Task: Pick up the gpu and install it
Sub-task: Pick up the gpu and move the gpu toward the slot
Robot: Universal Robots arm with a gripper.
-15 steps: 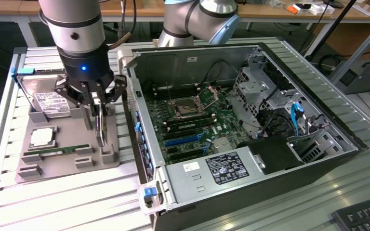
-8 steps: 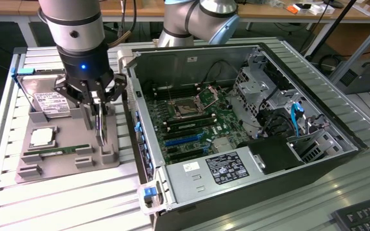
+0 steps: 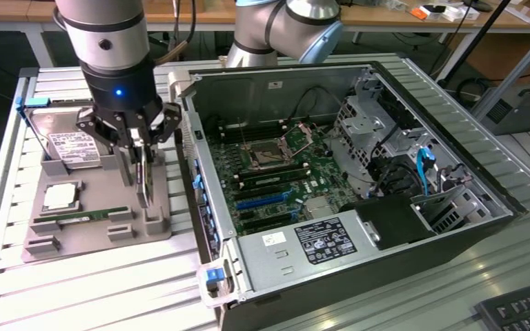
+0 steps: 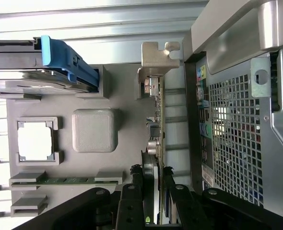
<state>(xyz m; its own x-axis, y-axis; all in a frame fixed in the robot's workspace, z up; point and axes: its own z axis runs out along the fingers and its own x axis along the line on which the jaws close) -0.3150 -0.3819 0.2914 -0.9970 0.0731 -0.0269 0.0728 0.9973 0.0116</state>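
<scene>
Gpu [image 3: 143, 183] upright in jaws, beside computer case [image 3: 275, 72].

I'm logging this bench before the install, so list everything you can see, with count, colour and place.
gpu, thin flat card with metal edge: one, dark and grey, standing on edge in the holder, on the side nearest the case
moulded plastic holder: one, grey, on the table at the exterior view's left
boxy hard drive with white label: one, silver, at the holder's far end
square processor chip: one, silver, in a holder pocket
memory stick: one, green, lying in the holder
open computer case: one, black and silver, beside the holder
motherboard: one, green, inside the case
keyboard: one, black, the exterior view's lower right
slatted table: one, silver, under everything
gripper: one, black, closed on the gpu's top
</scene>
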